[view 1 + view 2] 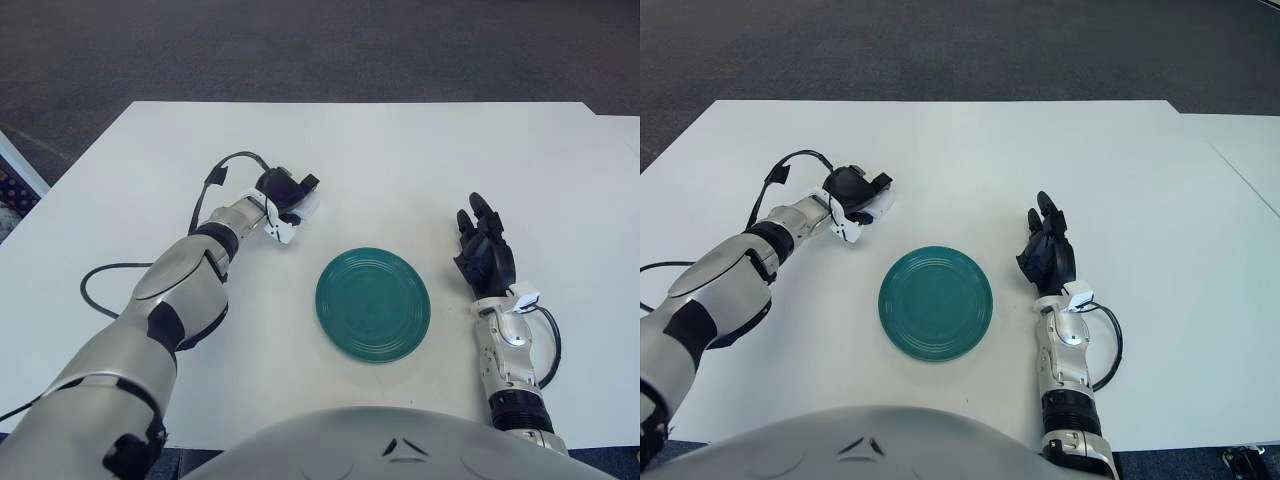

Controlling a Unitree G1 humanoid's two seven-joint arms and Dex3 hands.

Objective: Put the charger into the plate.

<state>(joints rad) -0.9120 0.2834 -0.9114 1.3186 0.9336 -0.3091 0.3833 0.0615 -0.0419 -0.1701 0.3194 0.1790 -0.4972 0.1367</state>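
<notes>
left hand (283, 192): mine, fingers curled around white charger (300, 208), mid-table left
right hand (485, 250): spread, right of green plate (373, 303)

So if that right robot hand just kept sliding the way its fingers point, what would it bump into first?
Probably nothing: the right robot hand points away from the robot across bare white table. The green plate sits to its left, off that line. Beyond the far edge there is only floor.

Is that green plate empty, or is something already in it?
Empty: the green plate shows only its bare ringed surface. The left hand is beyond it to the left, the right hand beside it.
</notes>
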